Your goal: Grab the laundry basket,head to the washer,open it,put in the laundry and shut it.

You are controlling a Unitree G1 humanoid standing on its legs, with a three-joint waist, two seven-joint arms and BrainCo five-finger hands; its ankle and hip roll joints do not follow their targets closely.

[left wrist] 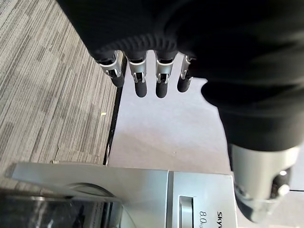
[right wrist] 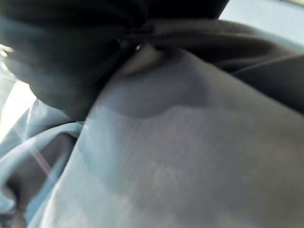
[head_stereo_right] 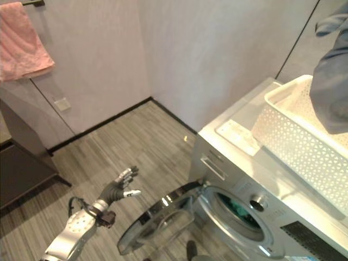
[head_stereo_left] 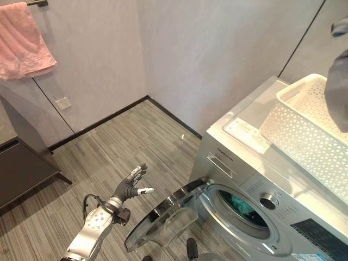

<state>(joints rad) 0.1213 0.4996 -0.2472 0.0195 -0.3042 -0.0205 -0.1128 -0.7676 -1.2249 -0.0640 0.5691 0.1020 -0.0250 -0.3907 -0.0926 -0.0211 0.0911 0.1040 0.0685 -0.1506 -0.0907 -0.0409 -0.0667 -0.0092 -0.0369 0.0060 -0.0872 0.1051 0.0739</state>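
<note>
One washer (head_stereo_left: 255, 179) is standing with its round door (head_stereo_left: 163, 217) swung open, and one white laundry basket (head_stereo_left: 310, 136) is sitting on top of it. The left hand (head_stereo_left: 132, 185) is hovering over the floor (head_stereo_left: 136, 141) just beside the door's edge, fingers spread and straight, touching nothing. One grey garment (head_stereo_right: 333, 92) is hanging over the basket; in the right wrist view the cloth (right wrist: 180, 156) is bunching up against the right hand's dark cover (right wrist: 71, 42), but I cannot tell how its fingers are set. Something teal (head_stereo_left: 239, 205) is lying inside the drum. One pink towel (head_stereo_left: 22, 41) is hanging on the wall, well apart from the left hand.
</note>
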